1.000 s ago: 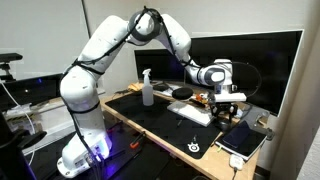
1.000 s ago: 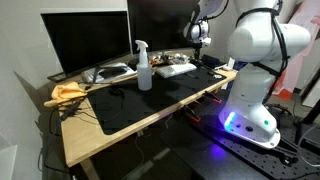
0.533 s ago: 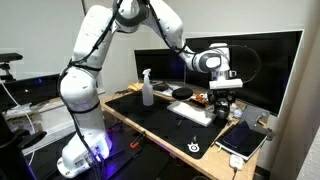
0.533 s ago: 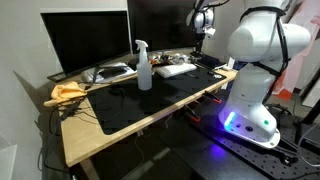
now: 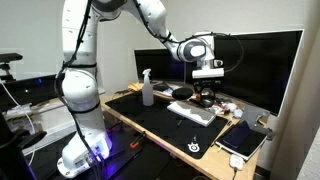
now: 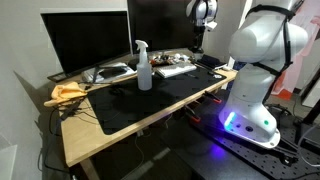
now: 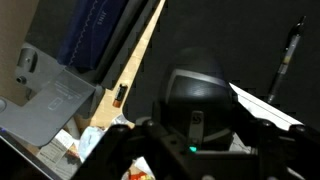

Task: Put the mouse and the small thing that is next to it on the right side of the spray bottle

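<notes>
Since a second ago the arm has lifted and swung along the tabletop, carrying the gripper (image 5: pixel 205 95) higher and nearer the spray bottle (image 5: pixel 148 88); its elbow is now above the frame's top edge.

Counted: one spray bottle, one mouse (image 7: pixel 200 90), one white keyboard (image 5: pixel 195 112), one pen (image 7: pixel 293 48), one yellow cloth (image 6: pixel 67 93) and two monitors (image 6: pixel 85 40) (image 6: pixel 160 25) along the back edge.

In the wrist view the black mouse fills the middle of the picture, close under the camera, with the fingers (image 7: pixel 128 150) standing partly open on either side of it. The desk mat (image 7: pixel 250 40) and the pen look small far below, so the mouse is up off the tabletop in the gripper's hold. A small dark stick-like item (image 7: pixel 120 95) lies on the bare wooden strip at the tabletop's edge; what it is I cannot tell.

The spray bottle stands upright on the black mat, about midway along the tabletop and nearer the back edge than the front, as both exterior views show (image 6: pixel 143 66). The gripper (image 6: pixel 199 42) hangs high over the keyboard end of the tabletop, well apart from the bottle and with the fingers below the level of its spray head
</notes>
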